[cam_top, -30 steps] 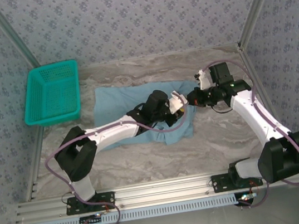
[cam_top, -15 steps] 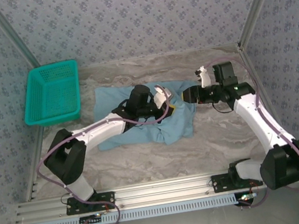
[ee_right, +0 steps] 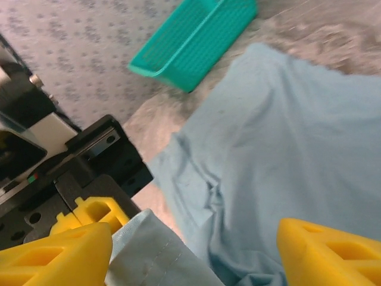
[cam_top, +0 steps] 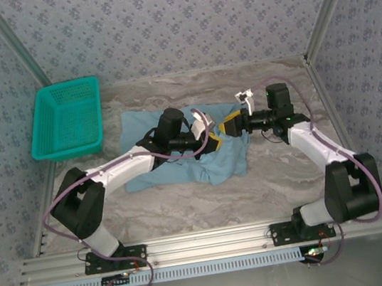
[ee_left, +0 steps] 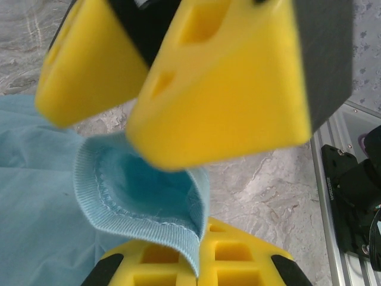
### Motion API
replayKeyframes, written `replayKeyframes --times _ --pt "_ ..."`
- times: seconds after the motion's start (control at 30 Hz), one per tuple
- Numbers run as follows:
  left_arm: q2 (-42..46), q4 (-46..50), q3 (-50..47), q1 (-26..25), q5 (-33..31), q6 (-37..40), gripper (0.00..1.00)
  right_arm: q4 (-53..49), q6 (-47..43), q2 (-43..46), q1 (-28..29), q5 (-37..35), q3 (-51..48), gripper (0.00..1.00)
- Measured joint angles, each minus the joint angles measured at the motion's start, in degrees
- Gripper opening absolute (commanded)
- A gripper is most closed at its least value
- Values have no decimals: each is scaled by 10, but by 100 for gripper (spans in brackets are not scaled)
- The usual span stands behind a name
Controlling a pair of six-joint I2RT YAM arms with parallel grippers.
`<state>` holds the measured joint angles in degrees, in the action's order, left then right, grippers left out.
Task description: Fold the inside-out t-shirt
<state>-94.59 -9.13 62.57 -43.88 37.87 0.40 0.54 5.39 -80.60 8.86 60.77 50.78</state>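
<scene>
The inside-out t-shirt [cam_top: 144, 127] lies rumpled mid-table, its ribbed neckband [ee_left: 140, 205] clenched in the left gripper [ee_left: 196, 253] at the garment's 3 o'clock edge, where the right gripper [cam_top: 232, 124], fingers spread apart, faces it.

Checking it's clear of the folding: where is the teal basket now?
In the top external view the teal basket sits at the far left of the table, just left of the t-shirt and not touching it.
</scene>
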Motion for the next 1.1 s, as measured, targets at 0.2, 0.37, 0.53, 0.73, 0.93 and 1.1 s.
replayKeyframes --times 0.2,0.37,0.53,0.73,0.93,1.1 --pt "2 9 0 0 3 6 0 -11 -44 -48 1 73 6 81" --pt "2 15 0 0 2 6 0 -79 -109 -45 6 92 37 73" --pt "2 16 0 0 2 7 0 -113 -133 -29 9 106 38 60" --pt "5 16 0 0 0 6 0 -118 -132 -17 9 106 37 46" --pt "6 16 0 0 0 7 0 -111 -122 -7 8 105 33 38" --pt "8 16 0 0 0 6 0 -106 -121 3 5 98 24 37"
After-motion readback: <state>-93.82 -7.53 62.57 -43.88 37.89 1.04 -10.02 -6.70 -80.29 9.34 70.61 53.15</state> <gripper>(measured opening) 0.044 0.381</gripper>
